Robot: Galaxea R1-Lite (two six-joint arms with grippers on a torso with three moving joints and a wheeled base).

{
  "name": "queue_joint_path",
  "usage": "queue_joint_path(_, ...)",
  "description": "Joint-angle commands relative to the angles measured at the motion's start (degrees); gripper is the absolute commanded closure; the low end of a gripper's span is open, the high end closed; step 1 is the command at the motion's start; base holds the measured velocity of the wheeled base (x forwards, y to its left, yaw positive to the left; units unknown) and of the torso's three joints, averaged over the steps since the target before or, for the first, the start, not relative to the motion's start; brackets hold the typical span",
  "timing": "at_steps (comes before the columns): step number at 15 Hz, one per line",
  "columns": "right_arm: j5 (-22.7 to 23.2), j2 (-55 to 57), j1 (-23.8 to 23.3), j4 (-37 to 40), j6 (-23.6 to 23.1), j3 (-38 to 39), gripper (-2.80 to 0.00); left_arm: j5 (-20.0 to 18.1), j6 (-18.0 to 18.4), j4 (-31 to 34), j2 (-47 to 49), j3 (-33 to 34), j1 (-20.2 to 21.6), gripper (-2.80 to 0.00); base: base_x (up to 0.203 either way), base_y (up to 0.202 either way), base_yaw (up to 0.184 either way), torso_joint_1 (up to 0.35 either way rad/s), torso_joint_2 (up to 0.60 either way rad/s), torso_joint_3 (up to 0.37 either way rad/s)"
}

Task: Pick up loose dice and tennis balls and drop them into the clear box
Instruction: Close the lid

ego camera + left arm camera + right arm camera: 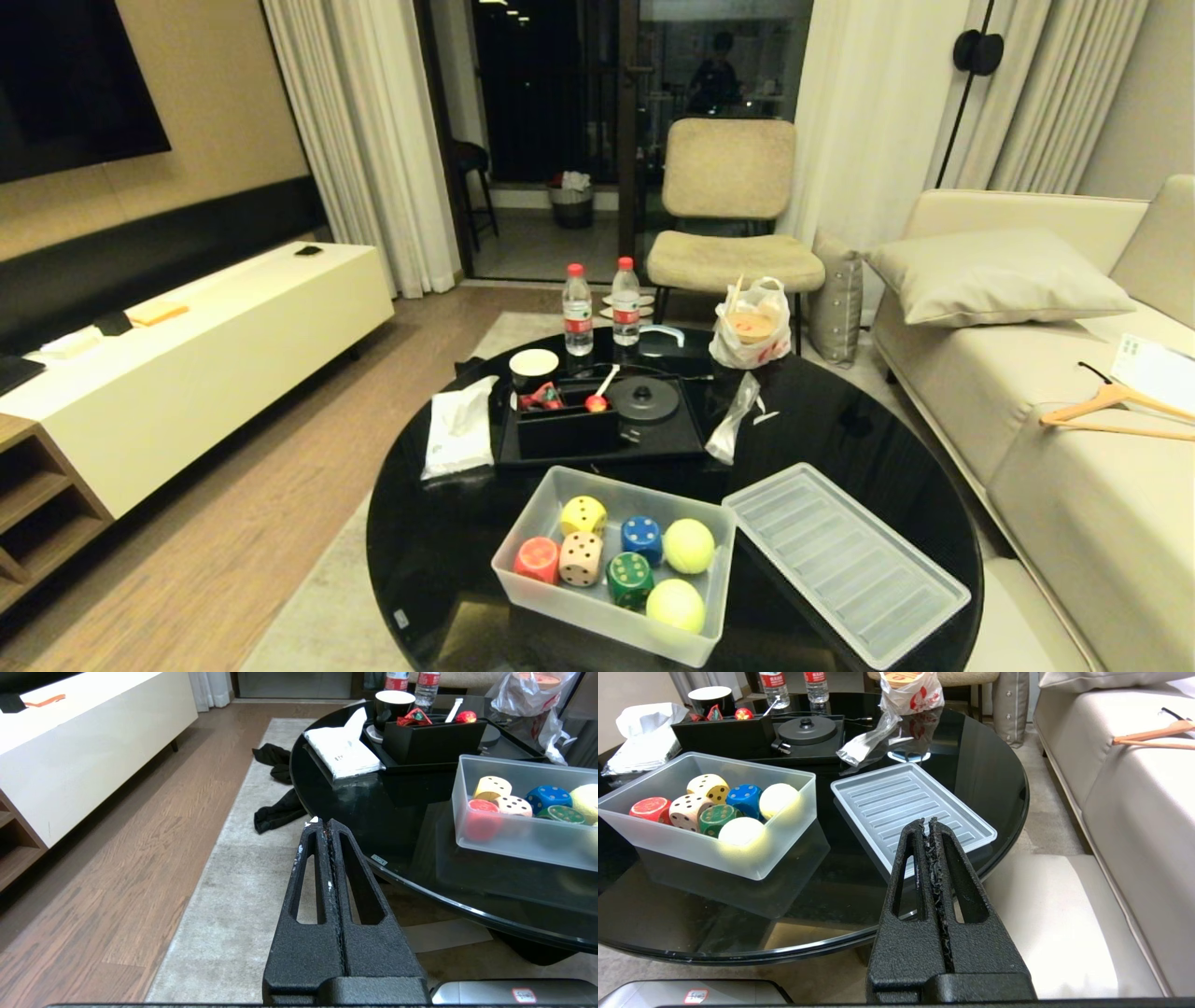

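The clear box [532, 518] stands near the front of the round black table [859, 439]. Inside it lie the yellow die [583, 514], red die [537, 560], tan die [581, 558], blue die [642, 538] and green die [630, 579], plus two tennis balls [689, 546] [675, 605]. Its ribbed lid [845, 563] lies flat to the right. Neither arm shows in the head view. My left gripper [323, 822] is shut and empty, low beside the table's left edge. Just as empty, my right gripper [927, 822] is shut off the table's front right edge, before the lid [910, 800].
A black tray [602, 439] with a black box, a kettle base and a cup sits behind the clear box. A tissue pack [459, 439] lies left of the tray; two water bottles [578, 308] and a plastic bag [752, 327] stand further back. A sofa [1074, 420] is right, a white cabinet [187, 355] left.
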Motion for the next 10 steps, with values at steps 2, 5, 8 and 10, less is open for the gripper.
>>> queue_joint_path(2, 0.0, 0.1, -0.1, 0.0, 0.0, 0.0, 0.0, 0.1, 0.0, 0.0, 0.0, 0.1, 0.0, 0.0, 0.0, 0.0, 0.0, 0.0, 0.0, 0.0)
queue_joint_path(5, 0.0, 0.1, -0.1, 0.0, 0.0, -0.1, 0.0, 0.0, 0.0, 0.0, 0.0, 0.1, 0.0, 0.0, 0.0, 0.0, 0.0, 0.0, 0.0, 0.0)
queue_joint_path(8, 0.0, 0.1, 0.0, 0.1, 0.0, -0.1, 0.0, 0.0, 0.0, 0.0, 0.0, 0.1, 0.0, 0.0, 0.0, 0.0, 0.0, 0.0, 0.0, 0.0)
queue_joint_path(10, 0.0, 0.1, 0.0, 0.2, -0.1, -0.1, 0.0, 0.0, 0.0, 0.0, 0.0, 0.1, 0.0, 0.0, 0.0, 0.0, 0.0, 0.0, 0.0, 0.0)
